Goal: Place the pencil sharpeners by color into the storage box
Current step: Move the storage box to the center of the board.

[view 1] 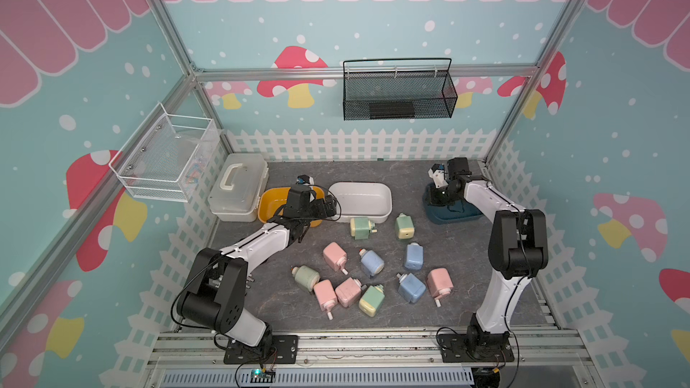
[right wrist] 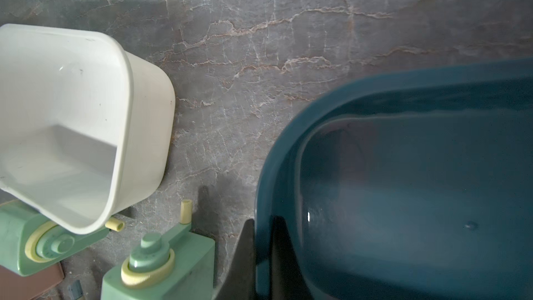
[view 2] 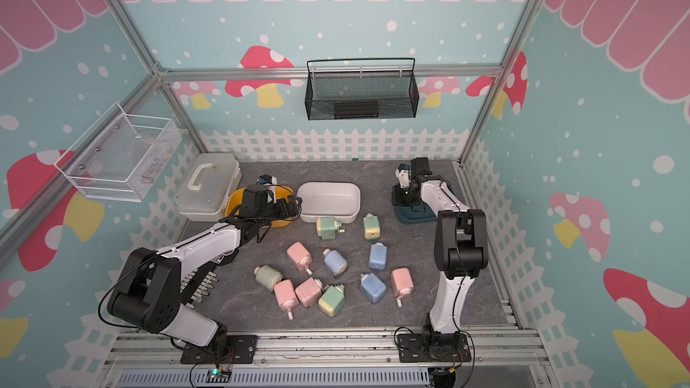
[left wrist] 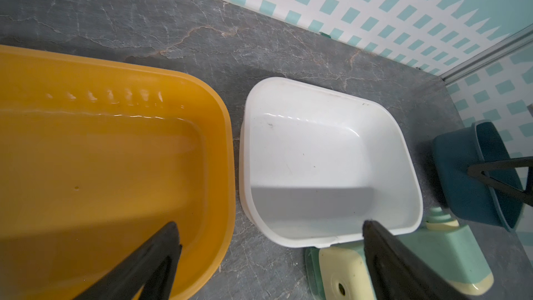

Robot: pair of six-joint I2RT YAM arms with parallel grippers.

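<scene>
Several pencil sharpeners lie loose on the grey table: pink [view 1: 335, 255], blue [view 1: 413, 256] and green [view 1: 361, 227] [view 2: 326, 227]. Three open storage boxes stand behind them: yellow [view 1: 269, 203] [left wrist: 225, 116], white [view 1: 360, 184] [left wrist: 317, 85] [right wrist: 129, 82] and dark teal [view 1: 459, 214] [right wrist: 288, 139]. My left gripper [view 1: 328, 209] [left wrist: 269, 226] hangs open over the gap between the yellow and white boxes, holding nothing. A green sharpener [left wrist: 340, 269] lies just beyond one finger. My right gripper [view 1: 435, 195] [right wrist: 264, 226] is shut on the teal box's rim, one finger inside and one outside.
A closed translucent case with a handle [view 1: 239, 188] stands left of the yellow box. A white wire basket [view 1: 164, 158] hangs on the left wall and a black mesh basket [view 1: 397, 91] on the back wall. Two green sharpeners [right wrist: 161, 264] lie beside the white box.
</scene>
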